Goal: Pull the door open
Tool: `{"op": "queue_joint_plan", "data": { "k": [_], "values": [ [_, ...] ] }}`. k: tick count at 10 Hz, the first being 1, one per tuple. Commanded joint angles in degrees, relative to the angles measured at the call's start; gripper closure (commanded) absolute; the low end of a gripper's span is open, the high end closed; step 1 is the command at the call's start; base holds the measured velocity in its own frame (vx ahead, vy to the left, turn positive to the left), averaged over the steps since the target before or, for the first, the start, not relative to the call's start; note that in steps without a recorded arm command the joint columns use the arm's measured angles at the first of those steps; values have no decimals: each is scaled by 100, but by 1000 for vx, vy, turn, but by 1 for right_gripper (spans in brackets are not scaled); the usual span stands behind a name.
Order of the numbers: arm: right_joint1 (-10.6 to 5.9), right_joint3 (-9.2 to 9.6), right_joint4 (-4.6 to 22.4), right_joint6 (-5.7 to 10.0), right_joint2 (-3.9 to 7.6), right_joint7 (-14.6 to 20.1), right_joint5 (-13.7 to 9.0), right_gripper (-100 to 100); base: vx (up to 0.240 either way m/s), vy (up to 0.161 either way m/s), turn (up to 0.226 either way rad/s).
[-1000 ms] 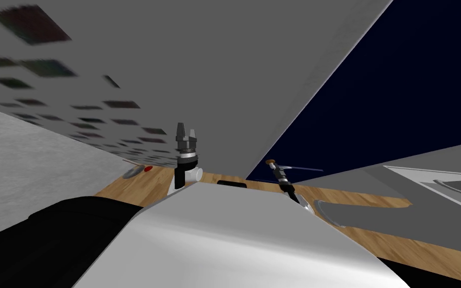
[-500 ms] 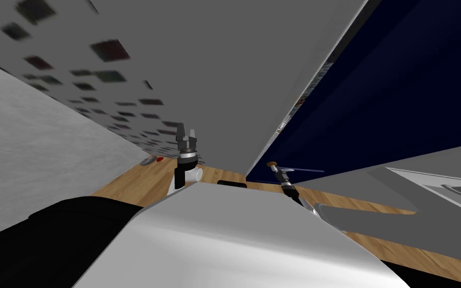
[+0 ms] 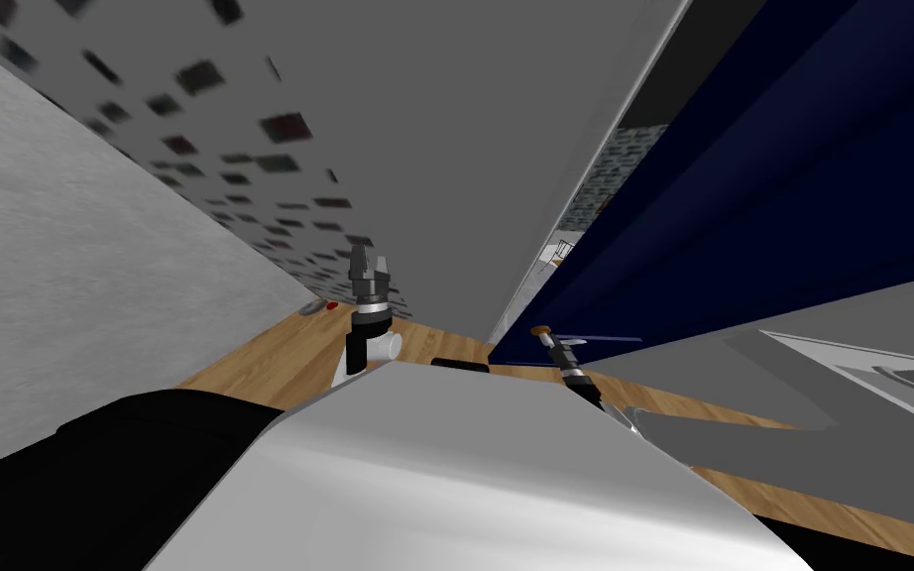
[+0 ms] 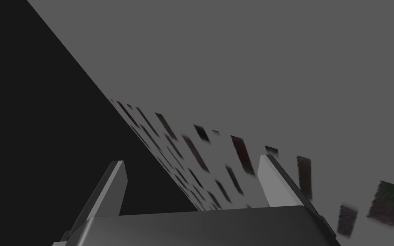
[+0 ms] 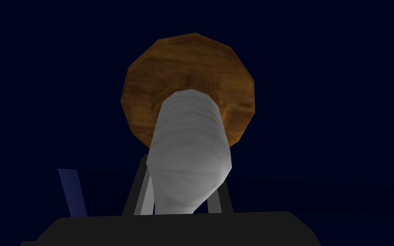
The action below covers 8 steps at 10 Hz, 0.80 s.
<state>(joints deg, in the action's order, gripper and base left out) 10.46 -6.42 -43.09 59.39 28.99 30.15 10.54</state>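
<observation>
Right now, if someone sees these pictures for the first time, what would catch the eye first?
The big dark blue door at the right of the head view strikes first. On it sits a round brown plate with a light grey handle, and the right gripper is shut on that handle. The left gripper stands open before a grey wall.

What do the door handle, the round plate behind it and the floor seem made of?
Handle: plain pale grey, faceted, matte; metal or plastic, unclear. Round plate: brown with streaky grain, probably wood. Floor: light brown planks with grain lines, likely wood.
</observation>
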Motion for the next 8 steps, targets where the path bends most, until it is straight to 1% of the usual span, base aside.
{"op": "queue_joint_plan", "data": {
  "k": [1,8],
  "values": [
    [27,1,12,86,23,16,11,100,-170,-93,151],
    [143,-16,259,584,176,110,62,100,-205,-85,162]
  ]
}}
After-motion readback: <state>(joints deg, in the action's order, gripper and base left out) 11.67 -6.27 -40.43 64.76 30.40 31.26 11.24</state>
